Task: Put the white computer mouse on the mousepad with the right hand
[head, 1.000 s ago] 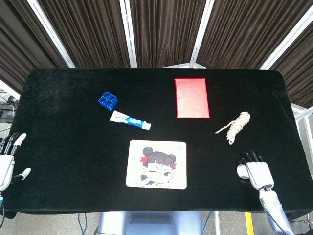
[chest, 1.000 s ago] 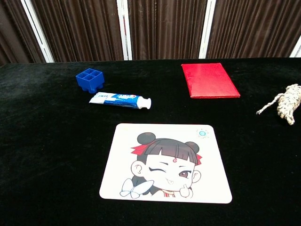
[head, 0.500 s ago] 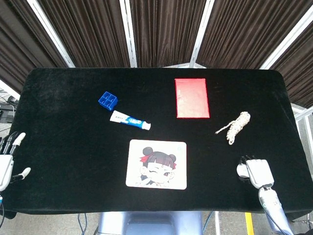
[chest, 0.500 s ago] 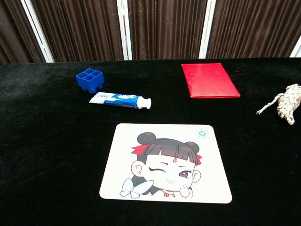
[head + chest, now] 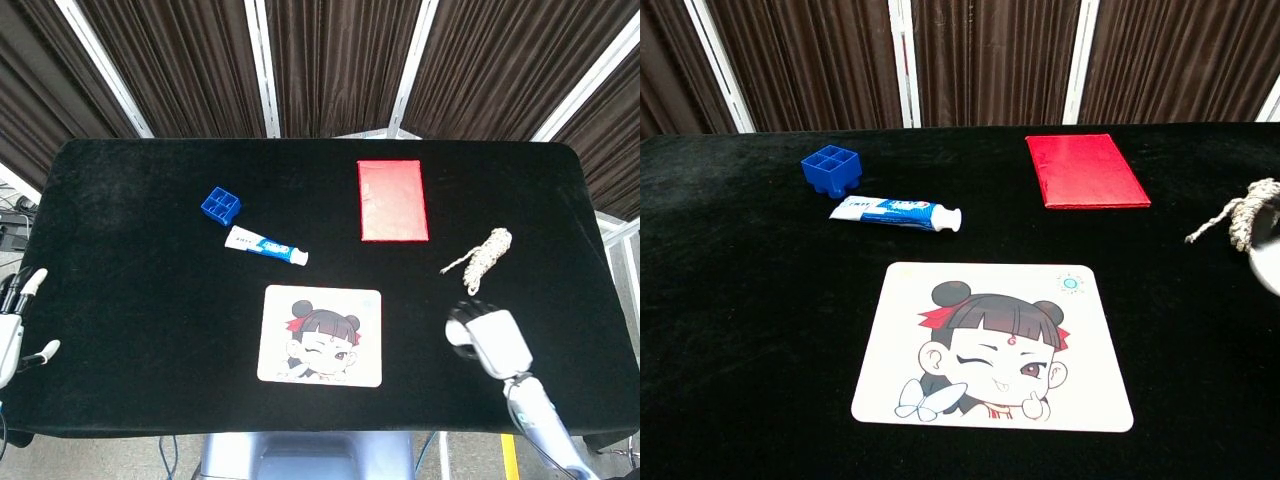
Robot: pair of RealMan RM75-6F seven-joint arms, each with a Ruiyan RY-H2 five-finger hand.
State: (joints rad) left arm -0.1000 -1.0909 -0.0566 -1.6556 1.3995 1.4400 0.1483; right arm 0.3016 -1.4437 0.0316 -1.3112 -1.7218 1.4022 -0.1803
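The mousepad (image 5: pixel 321 335), white with a cartoon girl's face, lies at the front middle of the black table and shows large in the chest view (image 5: pixel 995 345). My right hand (image 5: pixel 490 342) hovers to its right, a short gap from the pad's right edge. It grips the white computer mouse (image 5: pixel 461 330), whose rounded end shows at the hand's left side with dark fingers curled around it. A pale blur (image 5: pixel 1268 265) at the chest view's right edge belongs to that hand or the mouse; which, I cannot tell. My left hand (image 5: pixel 12 335) rests off the table's left edge, fingers apart, holding nothing.
A red book (image 5: pixel 392 200) lies at the back right. A coiled pale rope (image 5: pixel 482 256) sits just behind my right hand. A toothpaste tube (image 5: pixel 265 245) and a small blue tray (image 5: pixel 221 206) lie behind the pad on the left.
My right hand closed on the mouse near the front right edge, then moved left and slightly back with it toward the pad. The left hand barely shifted.
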